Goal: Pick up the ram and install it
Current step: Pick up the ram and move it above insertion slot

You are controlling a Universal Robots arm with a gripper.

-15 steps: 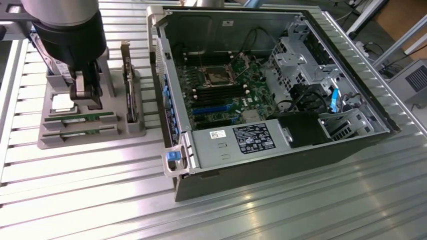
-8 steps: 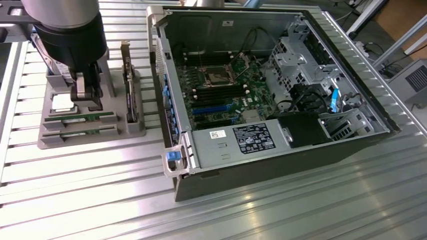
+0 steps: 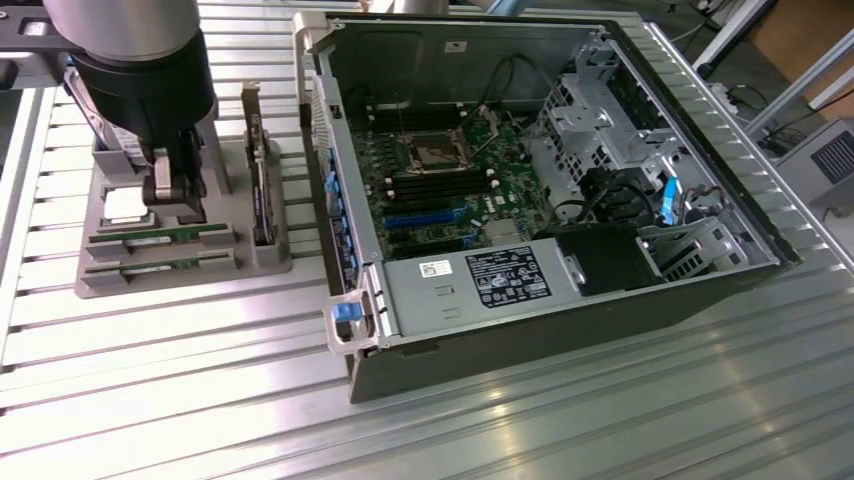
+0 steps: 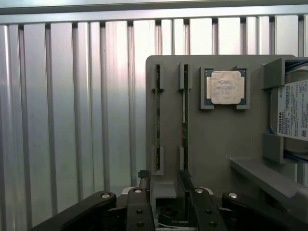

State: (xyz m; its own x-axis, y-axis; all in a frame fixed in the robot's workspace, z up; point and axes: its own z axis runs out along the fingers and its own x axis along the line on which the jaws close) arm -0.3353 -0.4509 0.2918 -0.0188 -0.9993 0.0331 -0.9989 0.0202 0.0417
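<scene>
Two ram sticks stand on edge in slots of a grey holder [image 3: 120, 280] at the exterior view's left. One ram stick [image 3: 187, 236] lies just under my gripper [image 3: 178, 195], the other ram stick [image 3: 158, 262] a slot further out. In the wrist view both show as thin dark-green edges, one ram [image 4: 157, 120] and the other ram [image 4: 185, 115]. My gripper [image 4: 164, 179] hangs low over the holder's end, open, with nothing between its fingers [image 4: 143, 177]. The open computer case [image 3: 400, 330] holds the motherboard [image 3: 441, 180] with its dark memory slots.
A taller expansion card [image 3: 262, 170] stands on edge in the holder beside my gripper. A square silver processor [image 4: 225, 87] and a hard drive [image 4: 292, 110] also sit in the holder. The power supply [image 3: 467, 285] fills the case's near end. Everything rests on a ribbed metal table [image 3: 174, 400].
</scene>
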